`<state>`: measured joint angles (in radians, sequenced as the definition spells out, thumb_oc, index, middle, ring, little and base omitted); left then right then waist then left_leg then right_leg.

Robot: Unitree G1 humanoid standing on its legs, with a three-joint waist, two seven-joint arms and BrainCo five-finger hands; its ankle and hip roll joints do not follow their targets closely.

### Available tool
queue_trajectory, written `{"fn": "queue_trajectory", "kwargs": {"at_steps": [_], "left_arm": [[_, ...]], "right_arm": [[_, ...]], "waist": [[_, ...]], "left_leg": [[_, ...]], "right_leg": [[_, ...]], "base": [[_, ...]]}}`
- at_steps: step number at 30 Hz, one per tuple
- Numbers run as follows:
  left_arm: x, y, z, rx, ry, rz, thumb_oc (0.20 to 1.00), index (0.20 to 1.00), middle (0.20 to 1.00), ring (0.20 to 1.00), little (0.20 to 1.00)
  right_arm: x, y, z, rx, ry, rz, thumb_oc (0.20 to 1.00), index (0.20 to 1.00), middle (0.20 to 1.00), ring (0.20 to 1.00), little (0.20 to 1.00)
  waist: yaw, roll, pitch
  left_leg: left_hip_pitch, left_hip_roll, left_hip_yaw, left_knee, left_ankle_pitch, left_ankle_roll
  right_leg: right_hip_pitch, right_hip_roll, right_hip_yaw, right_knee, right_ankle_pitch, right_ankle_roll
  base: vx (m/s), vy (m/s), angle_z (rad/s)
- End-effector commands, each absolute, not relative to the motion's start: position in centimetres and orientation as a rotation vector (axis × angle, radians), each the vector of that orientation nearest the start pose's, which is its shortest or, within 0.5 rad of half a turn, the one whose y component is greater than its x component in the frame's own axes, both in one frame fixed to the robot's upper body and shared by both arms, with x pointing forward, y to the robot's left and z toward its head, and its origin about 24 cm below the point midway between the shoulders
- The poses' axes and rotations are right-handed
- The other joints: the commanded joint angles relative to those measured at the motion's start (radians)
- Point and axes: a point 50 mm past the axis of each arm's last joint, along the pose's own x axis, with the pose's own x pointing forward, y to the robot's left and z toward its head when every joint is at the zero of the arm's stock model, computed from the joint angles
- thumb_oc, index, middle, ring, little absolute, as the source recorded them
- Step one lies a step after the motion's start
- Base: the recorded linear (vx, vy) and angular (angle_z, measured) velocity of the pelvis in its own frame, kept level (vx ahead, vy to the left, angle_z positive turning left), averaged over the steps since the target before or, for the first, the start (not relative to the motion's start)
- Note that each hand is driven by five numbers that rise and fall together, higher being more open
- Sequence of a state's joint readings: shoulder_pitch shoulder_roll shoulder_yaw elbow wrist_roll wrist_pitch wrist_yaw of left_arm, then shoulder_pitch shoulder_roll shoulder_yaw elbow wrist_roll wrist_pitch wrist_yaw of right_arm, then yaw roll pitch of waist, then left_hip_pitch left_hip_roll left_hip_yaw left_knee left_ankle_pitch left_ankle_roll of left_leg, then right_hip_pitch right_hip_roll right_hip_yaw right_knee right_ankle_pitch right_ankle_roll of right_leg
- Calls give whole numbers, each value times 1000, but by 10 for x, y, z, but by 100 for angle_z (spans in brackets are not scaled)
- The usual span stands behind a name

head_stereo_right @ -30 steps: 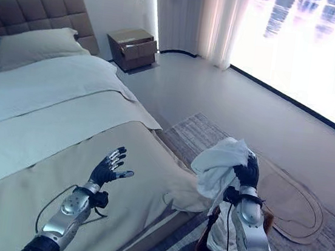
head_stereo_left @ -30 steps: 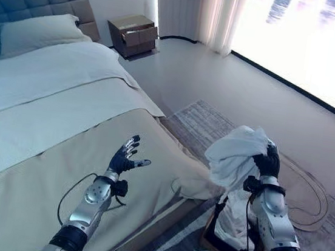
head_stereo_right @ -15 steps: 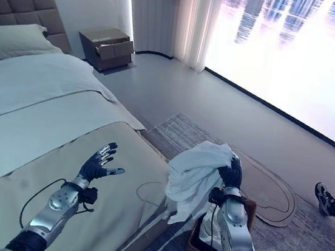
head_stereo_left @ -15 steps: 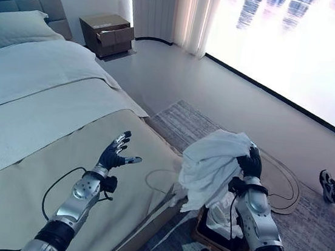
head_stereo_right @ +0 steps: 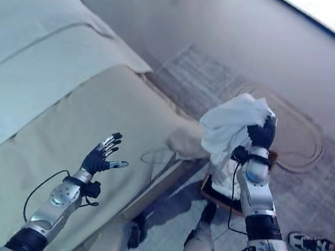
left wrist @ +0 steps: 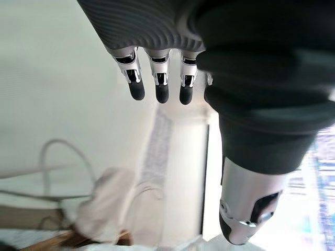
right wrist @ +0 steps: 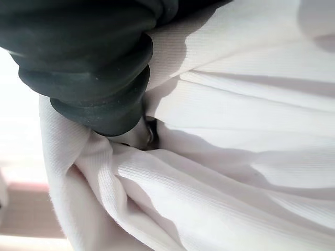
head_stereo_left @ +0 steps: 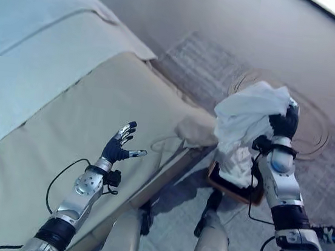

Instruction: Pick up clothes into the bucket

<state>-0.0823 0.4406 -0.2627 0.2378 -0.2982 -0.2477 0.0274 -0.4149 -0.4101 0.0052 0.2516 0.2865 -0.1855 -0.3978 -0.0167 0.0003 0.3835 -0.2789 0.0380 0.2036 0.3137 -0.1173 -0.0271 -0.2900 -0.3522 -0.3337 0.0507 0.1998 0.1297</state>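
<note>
Clothes: white ribbed garment bunched up in the right hand, raised off the floor, its lower folds hanging in the air above the bucket.
Right hand: lifted beside the bed's foot corner, fingers curled into the white cloth; the wrist view has the ribbed fabric pressed right against the dark cover, folds wrapping round it.
Bucket: dark, brown-rimmed container on the floor just off the bed corner, directly under the held garment; more white cloth already sits inside it.
Left hand: held above the beige cover, palm facing inward and down, fingers straight and spread, thumb out to the side, holding nothing.
Bed: beige cover over the near part, pale blue-white sheet further up; a loose fold of the beige cover hangs off the corner near the bucket.
Rug: grey woven rug on the floor past the bed corner, reaching under the bucket.
Floor: plain pale grey beyond the rug.
Person's shoe: on the rug to the right of the right arm.
</note>
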Motion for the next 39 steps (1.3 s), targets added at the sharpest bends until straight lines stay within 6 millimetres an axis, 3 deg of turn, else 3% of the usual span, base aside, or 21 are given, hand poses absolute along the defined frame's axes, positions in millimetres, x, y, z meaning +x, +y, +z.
{"fn": "queue_trajectory", "kwargs": {"at_steps": [1,12,22,28,33,39], "left_arm": [[261,190,58,105,-170,-144,1000,1000,1000,1000,1000],[268,183,79,36,-299,-46,1000,1000,1000,1000,1000],[267,180,89,68,-353,-41,1000,1000,1000,1000,1000],[271,174,91,61,-363,-53,1000,1000,1000,1000,1000],[278,170,95,68,-379,-60,1000,1000,1000,1000,1000],[282,160,105,42,-427,-73,1000,1000,1000,1000,1000]], "right_arm": [[319,-238,202,-21,-651,-413,200,200,200,200,200],[317,-251,253,-83,-837,-533,200,200,200,200,200],[310,-273,280,-112,-916,-672,200,200,200,200,200],[310,-274,281,-111,-923,-671,200,200,200,200,200],[317,-268,268,-173,-863,-655,200,200,200,200,200],[332,-266,262,-198,-795,-696,200,200,200,200,200]], "waist": [[-26,-1,-27],[-40,26,48],[-64,65,80],[-70,64,95],[-61,71,123],[-41,125,136]], "left_leg": [[-33,30,-92,-27,20,-18],[-162,77,-84,-15,36,-44],[-240,81,-63,-9,43,-56],[-225,81,-56,-29,50,-60],[-232,69,-63,-31,59,-61],[-301,54,-55,-11,64,-56]], "right_leg": [[-70,-50,65,102,-52,70],[-269,-20,111,213,-99,55],[-408,-17,163,294,-127,46],[-420,-14,174,304,-131,49],[-430,-24,177,318,-132,48],[-526,-29,202,362,-136,44]], "base": [[-34,-87,-7],[-32,-91,-15],[-15,-25,-6],[1,-26,-10],[-40,-69,4],[-29,17,9]]}}
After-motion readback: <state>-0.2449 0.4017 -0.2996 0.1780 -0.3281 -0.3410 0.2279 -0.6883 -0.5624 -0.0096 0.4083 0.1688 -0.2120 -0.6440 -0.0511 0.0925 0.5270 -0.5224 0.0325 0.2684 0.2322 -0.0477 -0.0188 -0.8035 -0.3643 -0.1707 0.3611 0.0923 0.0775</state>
